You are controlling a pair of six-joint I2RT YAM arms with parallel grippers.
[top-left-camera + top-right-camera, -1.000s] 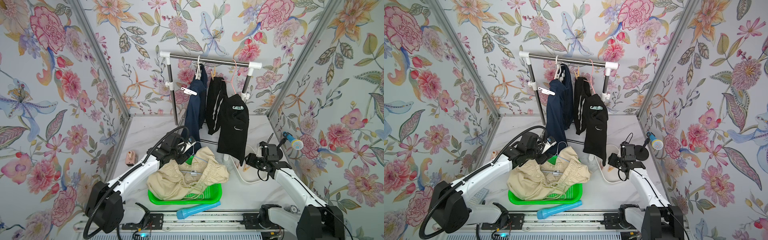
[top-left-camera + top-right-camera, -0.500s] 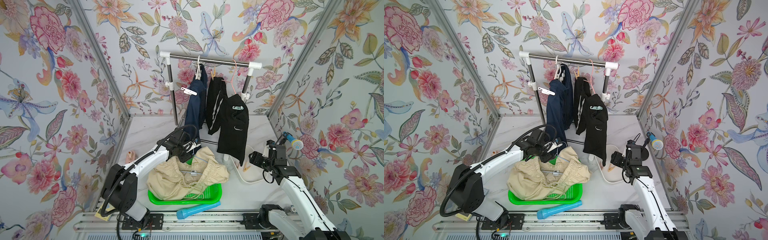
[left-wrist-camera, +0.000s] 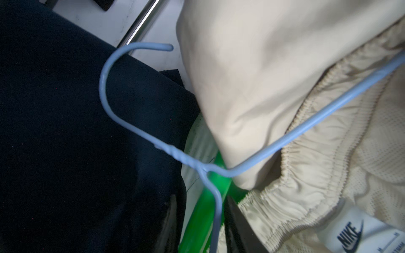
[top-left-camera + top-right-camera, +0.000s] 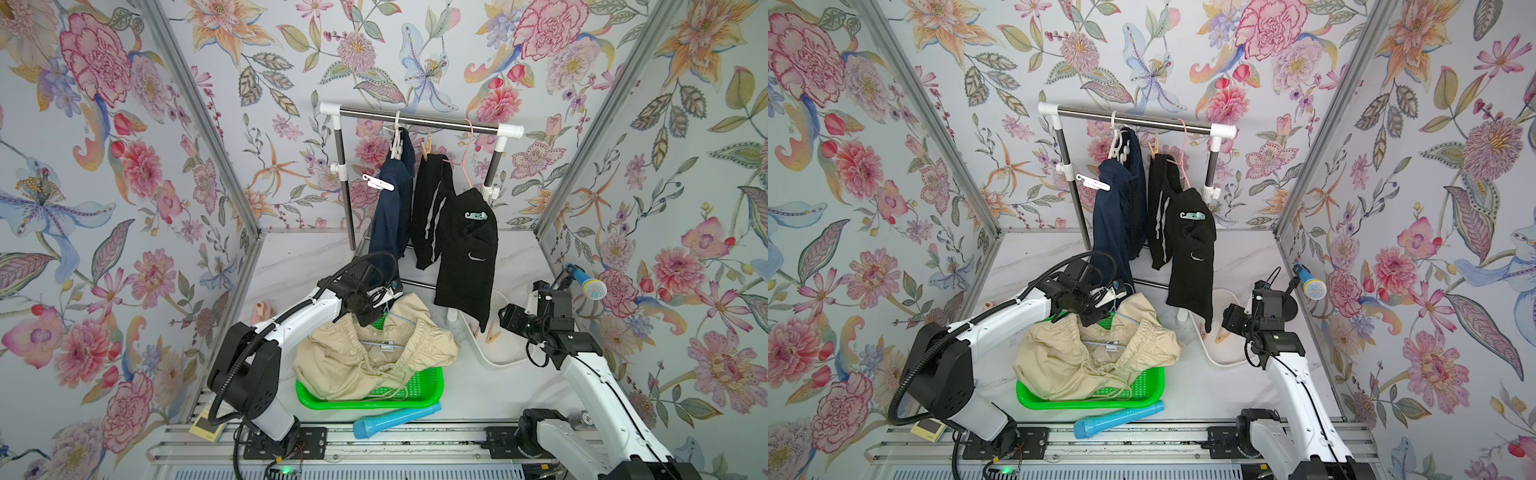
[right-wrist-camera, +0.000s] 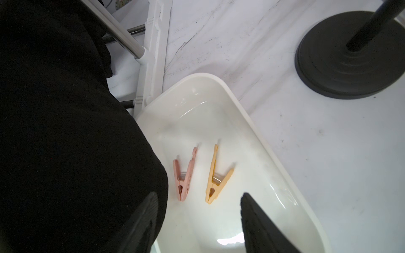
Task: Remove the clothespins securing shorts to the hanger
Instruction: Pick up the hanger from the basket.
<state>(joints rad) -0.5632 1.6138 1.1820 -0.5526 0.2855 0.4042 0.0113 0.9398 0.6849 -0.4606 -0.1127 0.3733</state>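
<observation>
- Left claw (image 3: 200, 201) sits at the neck of the blue wire hanger (image 3: 105, 87); I cannot tell whether it grips.
- Beige shorts (image 4: 365, 357) lie over the green basket (image 4: 374, 402).
- Navy shorts (image 4: 388, 216) hang from the rail (image 4: 436, 120) and carry a white clip (image 4: 378, 183).
- Black shorts (image 4: 461, 249) hang beside them with a tan clothespin (image 4: 426, 145) and a teal clip (image 4: 476, 215).
- Right claw (image 5: 198, 195) gapes empty over the white tray (image 5: 252, 114), which holds a pink clothespin (image 5: 184, 175) and a yellow clothespin (image 5: 215, 177).

Two clothespins (image 5: 185, 176) side by side in tray (image 5: 197, 120), right of basket (image 4: 365, 402).
</observation>
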